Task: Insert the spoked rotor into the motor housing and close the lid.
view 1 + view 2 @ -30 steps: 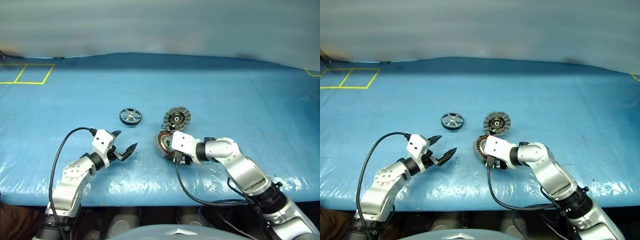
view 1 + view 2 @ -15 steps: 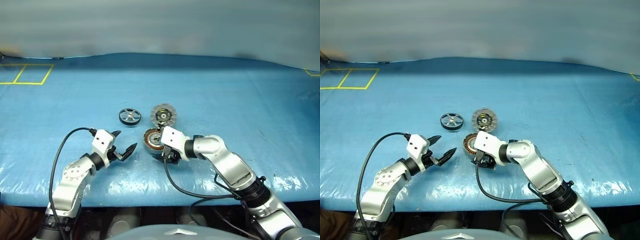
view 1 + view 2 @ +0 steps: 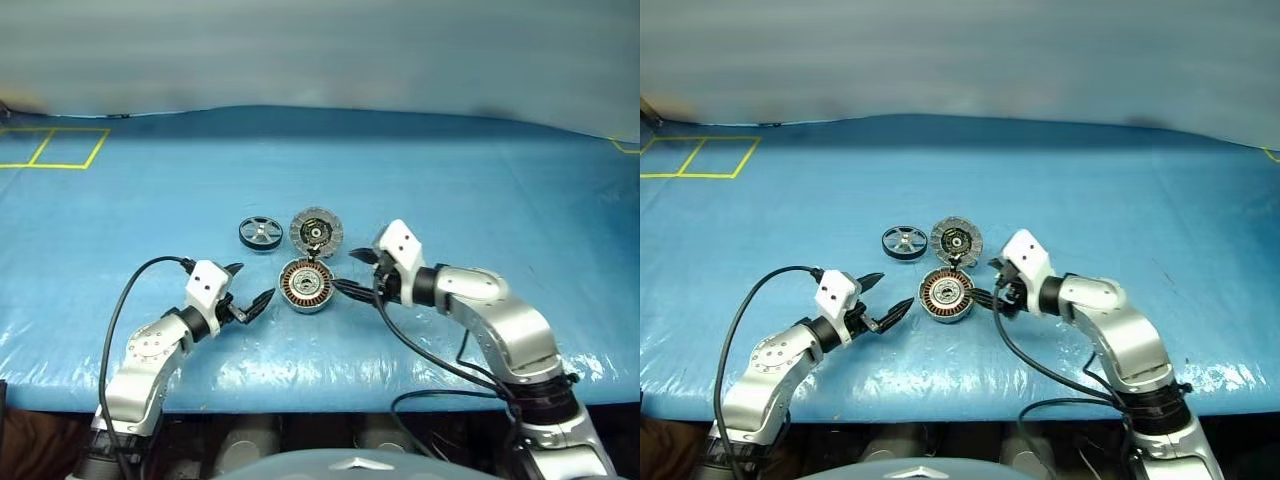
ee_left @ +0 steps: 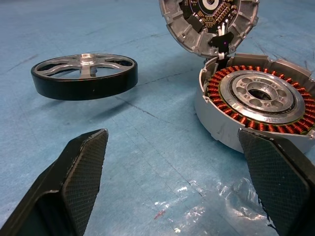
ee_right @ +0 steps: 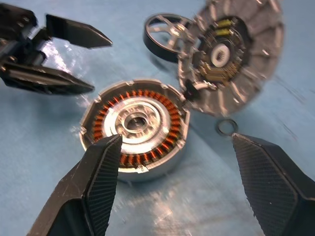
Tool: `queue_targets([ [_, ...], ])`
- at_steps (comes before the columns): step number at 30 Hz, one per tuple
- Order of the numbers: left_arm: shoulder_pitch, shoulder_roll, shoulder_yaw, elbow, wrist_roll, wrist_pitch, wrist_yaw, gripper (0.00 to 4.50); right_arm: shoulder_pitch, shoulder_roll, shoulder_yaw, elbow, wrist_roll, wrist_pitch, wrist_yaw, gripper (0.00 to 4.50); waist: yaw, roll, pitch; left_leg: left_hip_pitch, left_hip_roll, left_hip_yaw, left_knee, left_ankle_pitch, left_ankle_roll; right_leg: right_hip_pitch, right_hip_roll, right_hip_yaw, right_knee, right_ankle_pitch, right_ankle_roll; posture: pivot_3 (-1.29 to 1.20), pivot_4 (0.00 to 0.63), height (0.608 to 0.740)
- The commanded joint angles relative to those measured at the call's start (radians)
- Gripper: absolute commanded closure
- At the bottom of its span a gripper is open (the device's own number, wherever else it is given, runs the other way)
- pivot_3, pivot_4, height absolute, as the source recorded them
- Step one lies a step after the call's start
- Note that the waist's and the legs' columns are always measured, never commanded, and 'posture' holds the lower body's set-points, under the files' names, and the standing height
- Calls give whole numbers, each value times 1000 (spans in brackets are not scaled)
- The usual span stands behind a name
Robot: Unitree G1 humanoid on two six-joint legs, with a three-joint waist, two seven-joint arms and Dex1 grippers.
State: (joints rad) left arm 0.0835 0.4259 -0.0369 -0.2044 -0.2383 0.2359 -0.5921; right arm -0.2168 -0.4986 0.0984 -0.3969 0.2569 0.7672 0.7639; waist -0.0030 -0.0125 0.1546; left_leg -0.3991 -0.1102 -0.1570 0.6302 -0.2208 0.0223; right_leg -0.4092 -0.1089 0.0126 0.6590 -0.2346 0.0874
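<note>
The motor housing, a silver cup with copper windings, lies open on the blue table between both grippers. Its lid stands tilted at the housing's far rim, ribbed face and dark centre showing. The spoked rotor, dark-rimmed, lies flat just left of the lid. My left gripper is open, left of the housing and near the rotor. Open and empty, my right gripper hangs just right of the housing, apart from it.
A small metal ring lies on the table by the lid, on the right gripper's side. Yellow tape squares mark the far left corner. The blue cover crinkles near the front edge.
The housing and lid have slid left, toward the rotor. My right gripper has let go of the housing, opened and drawn back to the right. The left arm has not moved.
</note>
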Motion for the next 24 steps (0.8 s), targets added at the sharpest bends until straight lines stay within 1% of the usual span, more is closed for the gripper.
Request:
queue_targets([
  [1, -3, 11, 15, -37, -4, -5, -6, 0, 13, -7, -41, 73, -9, -113, -14, 762, -5, 0, 0, 0, 0, 0, 0, 0, 0, 0, 0, 0, 0, 0, 0, 0, 150, 740],
  [6, -18, 7, 5, -28, -1, -6, -6, 0, -14, 67, -45, 257, 13, -253, -7, 762, -8, 0, 0, 1, 1, 1, 0, 1, -1, 0, 1, 0, 0, 1, -1, 0, 150, 740],
  [9, -24, 6, 3, -27, 0, -7, -4, 0, -42, 64, 27, 368, -84, -347, -25, 762, -8, 1, 0, 1, 1, 1, 0, 1, -1, 0, 1, 0, 0, 1, -2, 0, 150, 740],
  [11, -23, 5, 3, -29, 0, -7, -3, 0, -58, 74, 53, 412, -109, -391, -29, 762, -8, 1, 0, 1, 1, 1, 0, 1, -1, 0, 1, 0, 0, 1, -2, 0, 150, 740],
  [15, -12, 7, 11, -37, 0, -13, 3, 0, -102, 139, 71, 509, -115, -466, -36, 762, -12, 1, 0, 1, 2, 1, -1, 2, -2, 0, 2, 1, 1, 2, -2, 0, 150, 740],
  [24, -10, 2, 6, -36, 3, -18, 8, 0, -194, 231, 111, 686, -183, -609, -67, 762, -11, 1, 1, 2, 2, 0, -1, 2, -4, -1, 4, 1, 1, 2, -3, 0, 150, 740],
])
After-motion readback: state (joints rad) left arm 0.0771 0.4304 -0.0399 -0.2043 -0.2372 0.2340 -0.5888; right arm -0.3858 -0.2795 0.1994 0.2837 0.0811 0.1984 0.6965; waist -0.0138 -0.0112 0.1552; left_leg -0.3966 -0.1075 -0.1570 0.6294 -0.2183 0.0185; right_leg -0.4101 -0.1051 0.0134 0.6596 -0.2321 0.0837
